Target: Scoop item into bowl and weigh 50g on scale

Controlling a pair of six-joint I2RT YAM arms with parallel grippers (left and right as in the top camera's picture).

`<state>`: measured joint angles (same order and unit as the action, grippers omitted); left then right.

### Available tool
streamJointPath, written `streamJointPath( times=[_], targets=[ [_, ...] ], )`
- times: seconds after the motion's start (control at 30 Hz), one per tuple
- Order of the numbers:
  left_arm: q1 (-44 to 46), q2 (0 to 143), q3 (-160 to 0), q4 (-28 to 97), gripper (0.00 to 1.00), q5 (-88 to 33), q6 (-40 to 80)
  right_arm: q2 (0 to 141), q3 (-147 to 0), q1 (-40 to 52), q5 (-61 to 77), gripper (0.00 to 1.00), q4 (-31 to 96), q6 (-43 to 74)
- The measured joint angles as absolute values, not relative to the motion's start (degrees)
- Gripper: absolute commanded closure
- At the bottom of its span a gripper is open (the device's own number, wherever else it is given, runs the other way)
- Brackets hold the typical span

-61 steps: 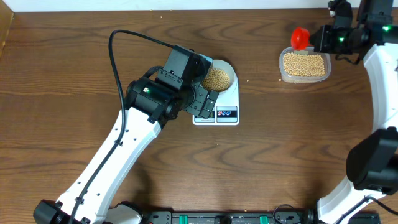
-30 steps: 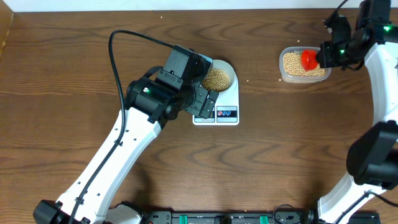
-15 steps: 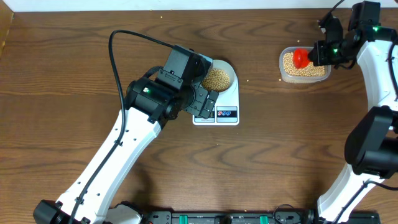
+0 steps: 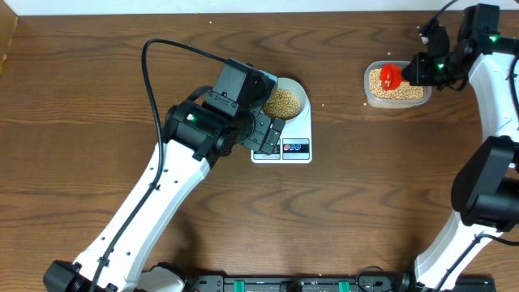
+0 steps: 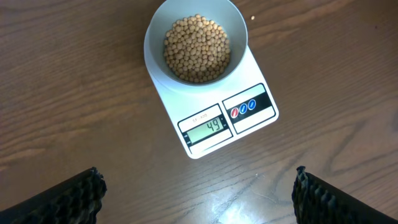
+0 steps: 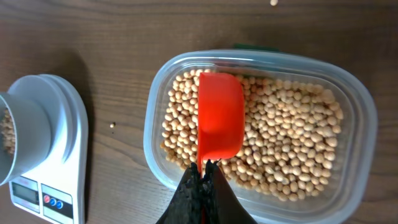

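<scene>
The pale bowl (image 5: 155,37), filled with tan beans (image 5: 196,48), sits on the white scale (image 5: 249,134), whose display (image 5: 207,127) reads 49. My left gripper (image 5: 196,193) hovers over the table just in front of the scale, jaws wide open and empty. In the overhead view the bowl (image 4: 297,88) and scale (image 4: 296,154) lie partly under the left arm. My right gripper (image 6: 204,167) is shut on the handle of a red scoop (image 6: 219,115), which lies over the beans (image 6: 286,137) in the clear tub (image 6: 367,124). The scoop (image 4: 390,75) is at the tub's left part.
The clear tub (image 4: 397,99) stands at the table's back right, near the far edge. A stray bean (image 6: 112,126) lies between tub and scale, another (image 5: 252,17) beside the bowl. Bare wooden table (image 4: 373,186) spreads in front.
The right gripper has brought the red scoop from behind the tub down over the beans, then shifted it left. The left arm, bowl and scale have not moved.
</scene>
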<state>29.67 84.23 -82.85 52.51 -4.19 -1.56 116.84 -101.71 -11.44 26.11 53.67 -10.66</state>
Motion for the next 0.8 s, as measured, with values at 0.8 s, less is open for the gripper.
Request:
streamJointPath(
  times=[0.8],
  targets=[
    [29.67,84.23,-82.85,52.51,0.02,-4.19,-1.54,116.71,-101.71,-17.21,51.66,0.99,56.16,-14.52]
  ],
)
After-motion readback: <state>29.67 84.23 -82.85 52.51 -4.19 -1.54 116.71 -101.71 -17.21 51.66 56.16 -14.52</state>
